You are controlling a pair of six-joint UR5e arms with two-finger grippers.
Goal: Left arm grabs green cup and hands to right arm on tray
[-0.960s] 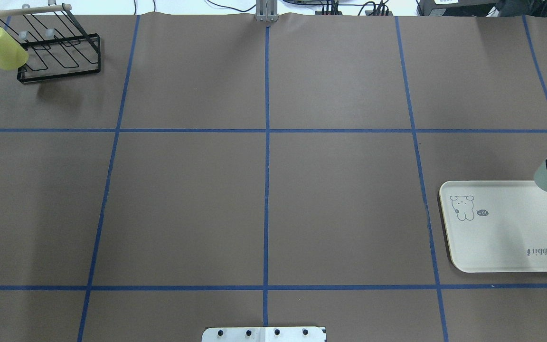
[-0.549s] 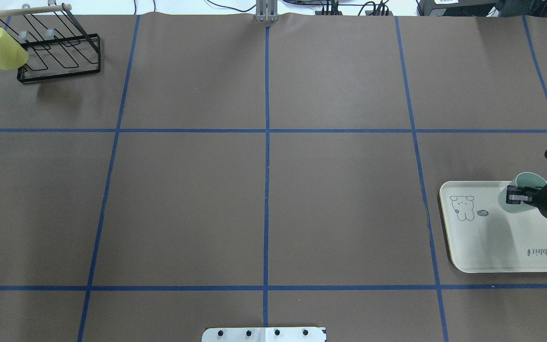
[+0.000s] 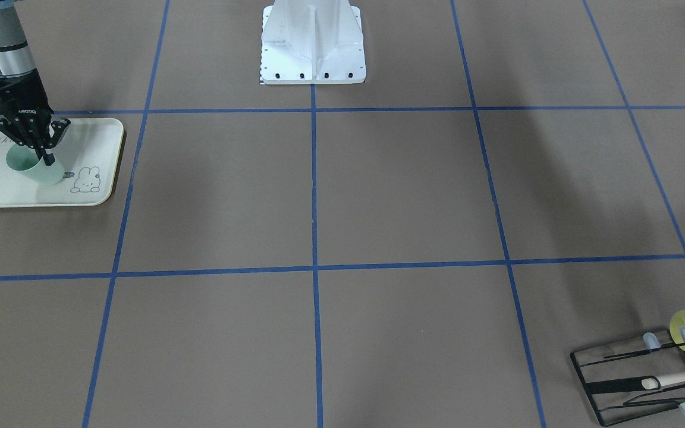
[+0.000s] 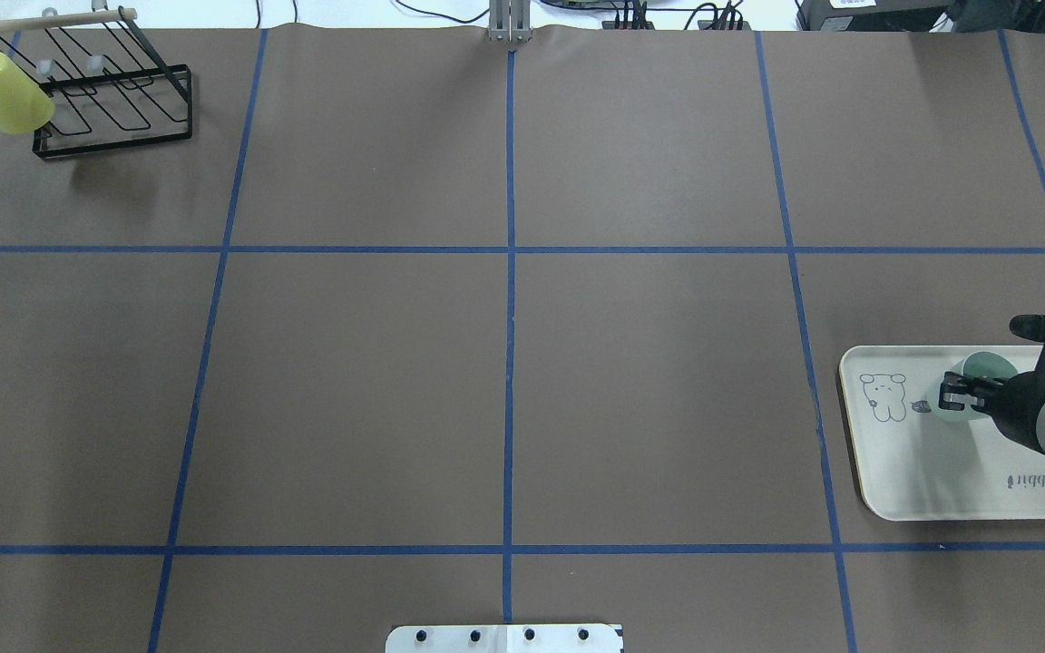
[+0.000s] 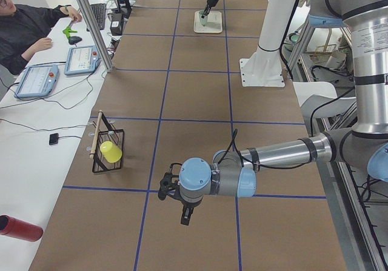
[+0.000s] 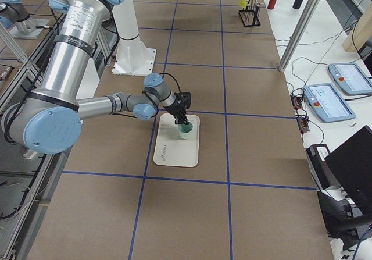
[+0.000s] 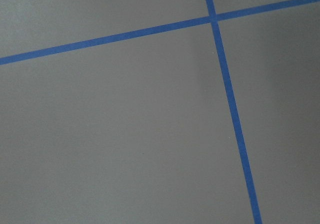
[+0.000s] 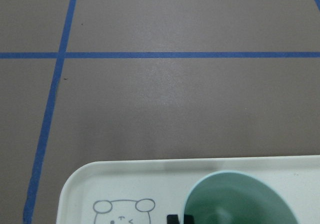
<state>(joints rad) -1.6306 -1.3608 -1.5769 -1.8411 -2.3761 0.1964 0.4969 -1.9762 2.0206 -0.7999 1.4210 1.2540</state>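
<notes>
Overhead exterior is giving us the brown table (image 4: 350, 390), with its blue tape grid (image 4: 509, 272) running across it. We are seeing the right arm (image 6: 75, 39) reaching out low over the table's right end, while the left arm (image 5: 279, 156), outside the overhead view, is stretching higher over the table toward its left end, well apart from the other. The cream tray (image 4: 940, 481) is lying flat at the right end, its bunny drawing facing the table's middle. The black wire rack (image 4: 110, 95) is standing at the far left corner, with the yellow-green cup (image 4: 5, 92) hanging tipped at its outer end. The green cup (image 3: 42, 172) is leaning over the tray's bunny half, mouth up. Whether its base is touching the tray we are not able to tell. The right gripper (image 3: 47, 159) is clamping the cup's wall at the rim. The left gripper (image 5: 186, 218) is pointing down at bare table, showing only in the side view, so we are not able to tell whether its jaws are apart or together.
</notes>
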